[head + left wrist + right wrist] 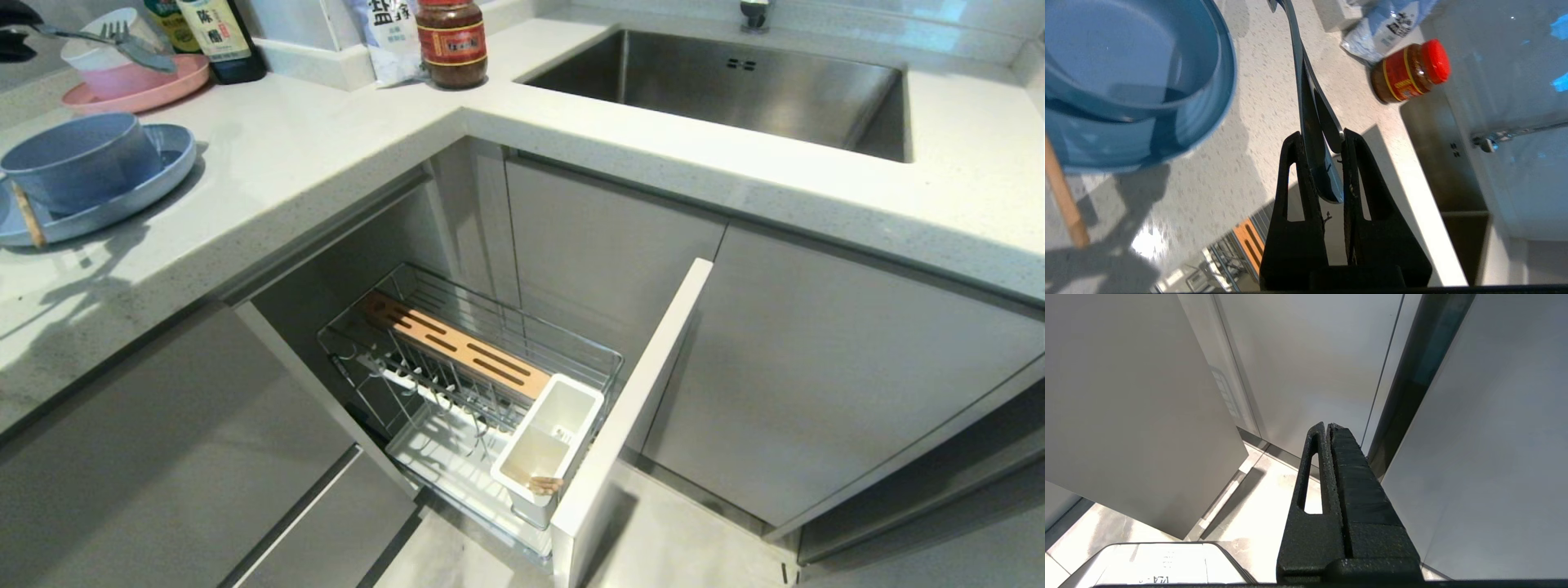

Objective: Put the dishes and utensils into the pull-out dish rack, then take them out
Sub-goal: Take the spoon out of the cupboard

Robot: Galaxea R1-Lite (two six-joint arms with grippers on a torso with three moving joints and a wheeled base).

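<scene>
At the head view's far-left top edge, my left gripper (11, 37) is shut on the handles of the silver fork (118, 33) and spoon (151, 59), held above the counter. The left wrist view shows both metal handles (1310, 122) pinched in the left gripper (1321, 136). The blue-grey bowl (77, 163) (1126, 61) sits on the light-blue plate (175, 159), with a wooden chopstick (28, 214) (1065, 196) leaning on its rim. Below, the pull-out dish rack (473, 327) stands open with its wooden strip (453, 343) and white utensil cup (547, 445). My right gripper (1329, 426) is shut and empty beside the cabinet doors.
A pink plate (175, 82) with stacked pink and white bowls stands at the back left of the counter. Behind are a dark bottle (220, 37), a white bag (388, 41) and a red-lidded jar (451, 41) (1410, 69). The steel sink (735, 90) lies at the right. The rack's front panel (637, 408) juts out.
</scene>
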